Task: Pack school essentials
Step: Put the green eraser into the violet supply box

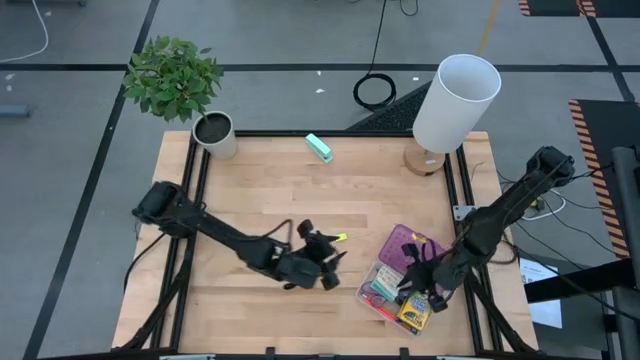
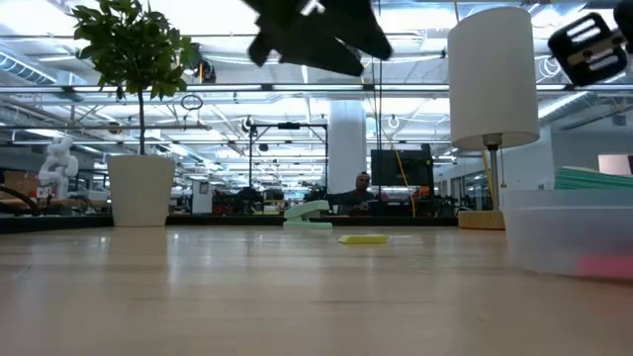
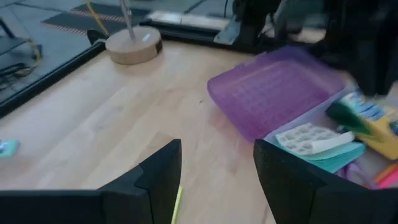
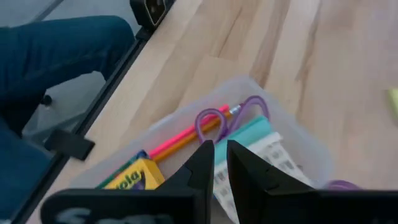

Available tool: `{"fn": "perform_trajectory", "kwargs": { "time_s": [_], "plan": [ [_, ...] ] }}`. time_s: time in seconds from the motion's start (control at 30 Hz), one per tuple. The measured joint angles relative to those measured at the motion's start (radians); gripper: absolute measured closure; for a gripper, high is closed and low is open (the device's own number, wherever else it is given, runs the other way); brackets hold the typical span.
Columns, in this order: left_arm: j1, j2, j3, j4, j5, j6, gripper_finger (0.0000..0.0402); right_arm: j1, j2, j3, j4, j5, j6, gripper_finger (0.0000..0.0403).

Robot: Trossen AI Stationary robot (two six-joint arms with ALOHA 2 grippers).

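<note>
Right tool hides part of the stationery set beneath.

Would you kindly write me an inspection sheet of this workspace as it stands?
Surface: wooden table, mostly bare.
Job's things: clear box near right front edge holds crayon box, red pen, orange pencil, purple-handled scissors; purple lid beside it; yellow eraser loose on table.
Clutter: teal stapler, lamp, potted plant.
Grippers: left gripper open, raised mid-table; right gripper over the box, nearly closed.
Cables: black coil on floor beyond table.
Surroundings: person's blue-clad leg beside table.
</note>
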Motion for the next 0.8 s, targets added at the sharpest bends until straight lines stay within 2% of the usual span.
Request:
{"fn": "perform_trajectory", "kwargs": {
  "time_s": [0.1,0.2,0.3,0.4,0.5,0.67,0.8],
  "plan": [
    [0.031,0.078,0.132,-0.116,0.040,-0.021,0.0199,0.000,-0.066,0.000,-0.034,0.005,-0.056,0.0367],
    [0.086,0.140,0.223,-0.193,0.137,-0.049,0.0199,0.000,-0.114,0.000,-0.050,0.030,-0.086,0.0367],
    [0.137,0.193,0.256,-0.226,0.238,-0.048,0.0199,0.000,-0.138,0.000,-0.075,0.030,-0.092,0.0367],
    [0.176,0.234,0.256,-0.232,0.285,-0.032,0.0194,0.000,-0.141,0.000,-0.093,0.030,-0.092,0.0367],
    [0.203,0.271,0.256,-0.235,0.312,-0.015,0.0172,0.000,-0.138,-0.014,-0.090,0.030,-0.091,0.0367],
    [0.214,0.314,0.256,-0.281,0.329,-0.006,0.0110,0.000,-0.140,-0.063,-0.055,0.029,-0.092,0.0367],
    [0.209,0.299,0.256,-0.467,0.335,0.002,0.0070,0.000,-0.141,-0.080,-0.041,0.029,-0.093,0.0367]
  ]
}}
